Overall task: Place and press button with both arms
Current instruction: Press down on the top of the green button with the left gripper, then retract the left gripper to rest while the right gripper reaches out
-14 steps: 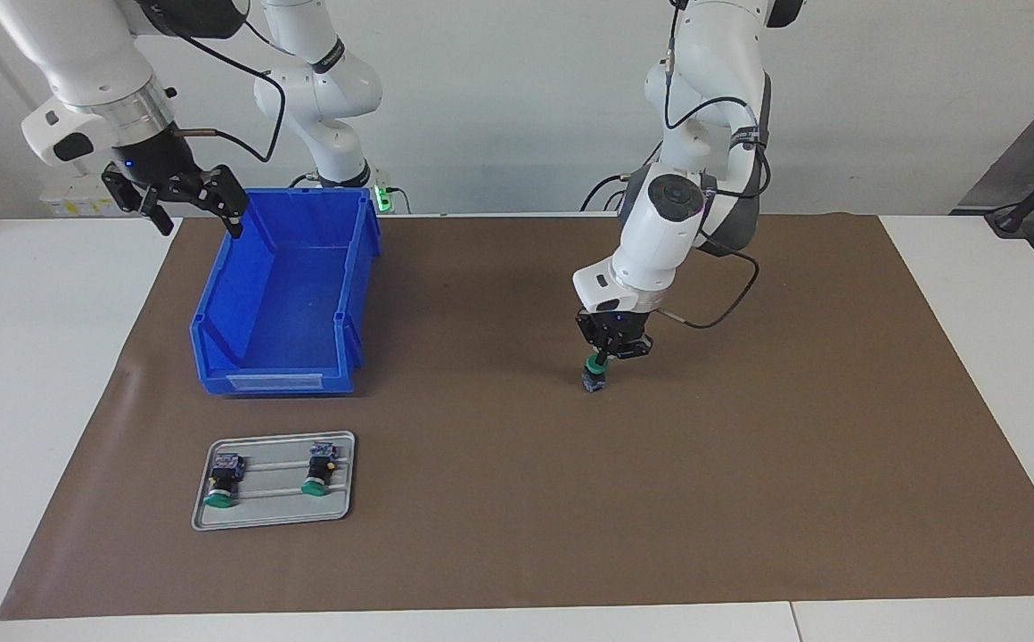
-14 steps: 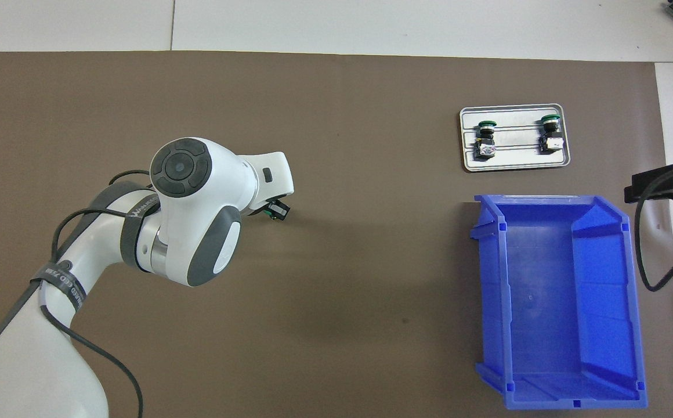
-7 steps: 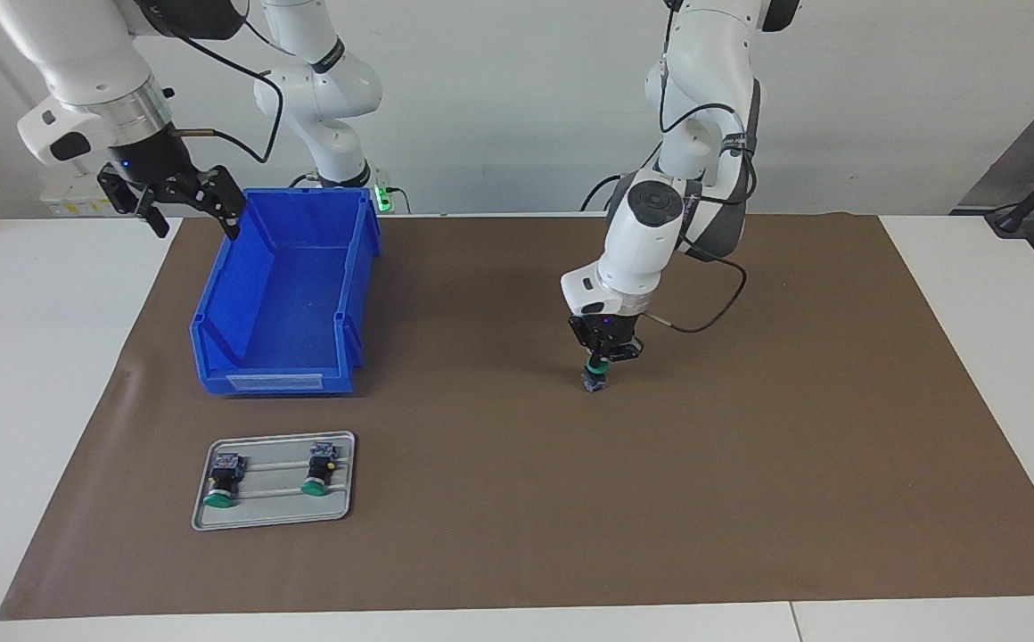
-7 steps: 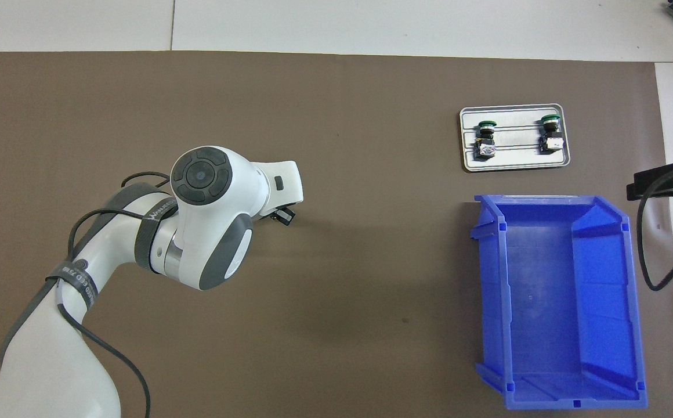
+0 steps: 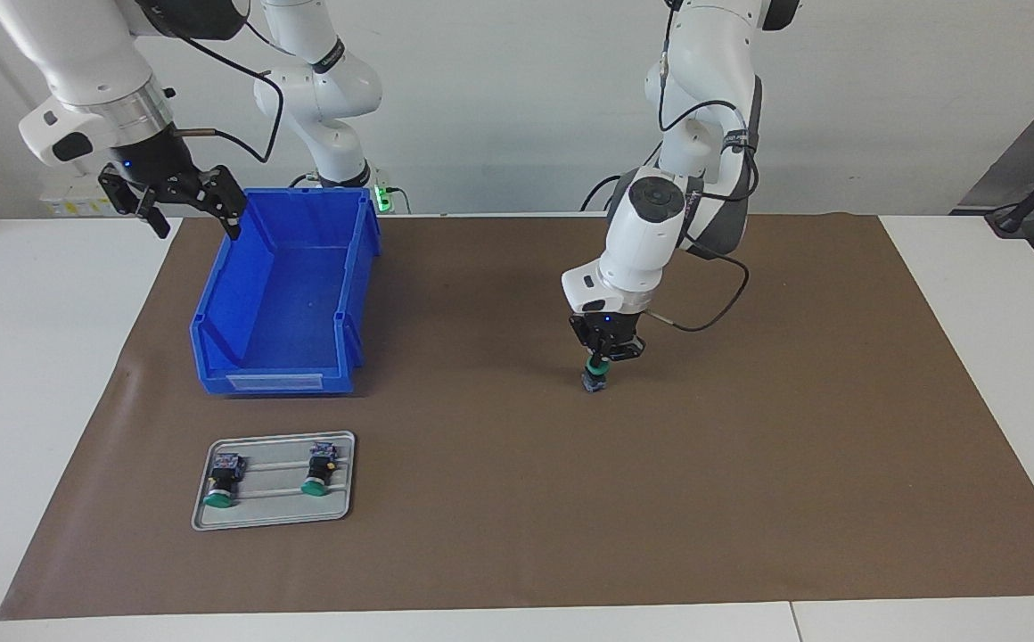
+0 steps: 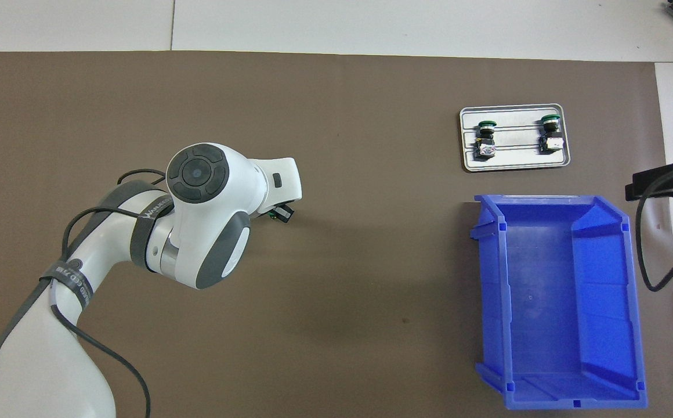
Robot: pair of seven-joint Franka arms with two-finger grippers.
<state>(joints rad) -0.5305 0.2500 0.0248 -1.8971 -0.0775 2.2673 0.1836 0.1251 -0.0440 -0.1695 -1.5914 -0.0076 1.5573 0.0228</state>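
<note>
In the facing view, the button (image 5: 594, 374) is seen upright on the brown mat (image 5: 749, 464), under the shut left gripper (image 5: 600, 358); the right gripper (image 5: 185, 203), jaws wide, hangs beside the blue bin (image 5: 281, 294). From overhead, the left gripper is mostly hidden by its arm, and two more buttons are shown on the tray (image 6: 513, 163).

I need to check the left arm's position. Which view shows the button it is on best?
The facing view: the button stands in plain sight on the mat under the shut left gripper. In the overhead view the arm's wrist covers nearly all of it.
</note>
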